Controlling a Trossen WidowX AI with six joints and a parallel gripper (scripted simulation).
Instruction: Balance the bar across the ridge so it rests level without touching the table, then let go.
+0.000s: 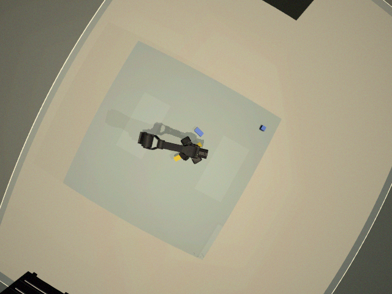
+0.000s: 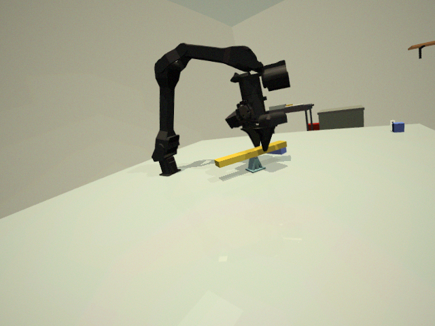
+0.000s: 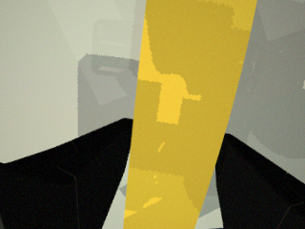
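Note:
The yellow bar (image 1: 177,157) (image 2: 235,156) (image 3: 200,57) lies across the teal ridge (image 2: 255,164), with both ends above the table and its shadow apart from it in the exterior view. It looks about level, but a small tilt cannot be judged from this angle. My gripper (image 2: 261,148) (image 3: 175,136) points down over the bar, with one finger on each side of its middle part. The fingers are slightly open and stand very close to the bar's sides; any gap is too small to see. In the top view the arm covers the bar's middle and the ridge.
A blue block (image 1: 198,131) (image 2: 281,151) lies close behind the bar. A small blue cube (image 1: 263,128) (image 2: 398,127) sits far off near the table's corner. The arm's base (image 2: 169,166) stands left of the ridge.

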